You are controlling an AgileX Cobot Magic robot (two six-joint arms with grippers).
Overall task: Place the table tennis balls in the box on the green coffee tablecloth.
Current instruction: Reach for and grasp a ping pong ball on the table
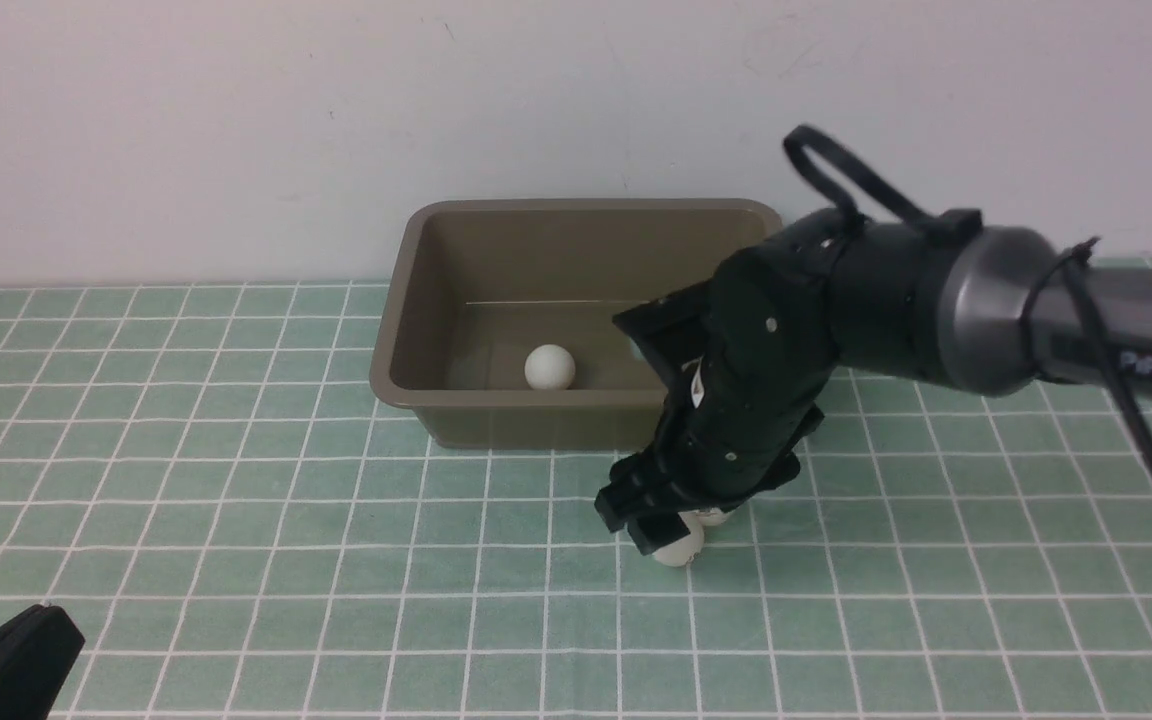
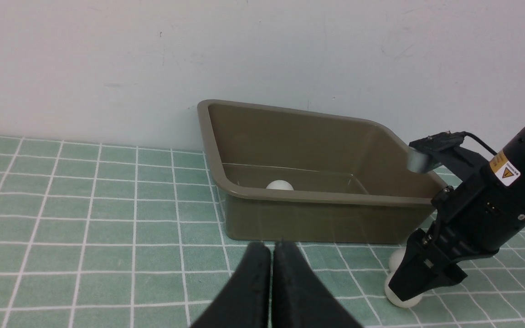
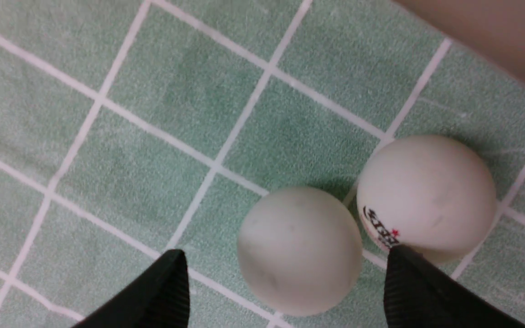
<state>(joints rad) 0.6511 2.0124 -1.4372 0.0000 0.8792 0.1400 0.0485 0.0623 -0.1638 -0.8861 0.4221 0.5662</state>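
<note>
Gripper R (image 3: 285,253) spread astride plain ball (image 3: 296,278) on cloth (image 3: 153,91), by near-right corner of box (image 1: 391,385); gripper L (image 2: 271,248) pressed together.

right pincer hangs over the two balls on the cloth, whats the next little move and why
Probably close the right pincer on the plain ball: its jaws stand open on either side of that ball, which lies on the green cloth. One fingertip sits right by the logo ball, so closing slowly may avoid nudging it.
</note>
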